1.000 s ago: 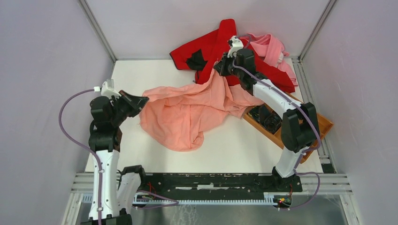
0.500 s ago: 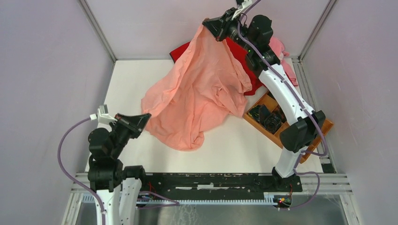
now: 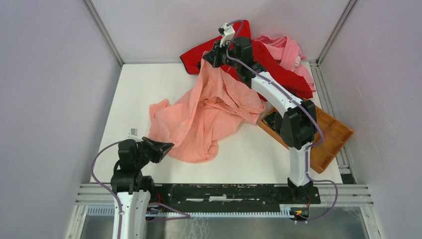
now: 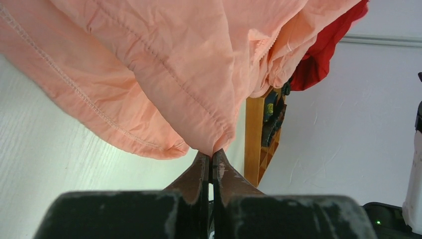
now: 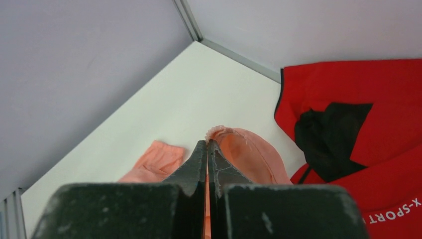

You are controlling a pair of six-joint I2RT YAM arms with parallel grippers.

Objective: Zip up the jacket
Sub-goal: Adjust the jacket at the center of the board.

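The salmon-pink jacket [image 3: 209, 114] lies crumpled across the middle of the white table, stretched between both grippers. My right gripper [image 3: 206, 59] is at the back, shut on the jacket's top edge [image 5: 249, 149], where a ruffled hem pokes out past its tips [image 5: 207, 143]. My left gripper [image 3: 170, 146] is near the front left, shut on a fold of the lower hem. In the left wrist view the fabric [image 4: 174, 64] hangs from the closed tips [image 4: 210, 153]. I see no zipper slider in any view.
A bright red garment [image 3: 268, 55] with white lettering and a paler pink garment [image 3: 291, 50] are heaped in the back right corner. A wooden tray [image 3: 333, 134] holding black items [image 3: 278, 122] sits at the right, partly under the jacket's edge.
The right gripper raised the jacket's top edge high, then came back down and leftward at the rear. The left gripper drew its hem toward the front edge and rightward.
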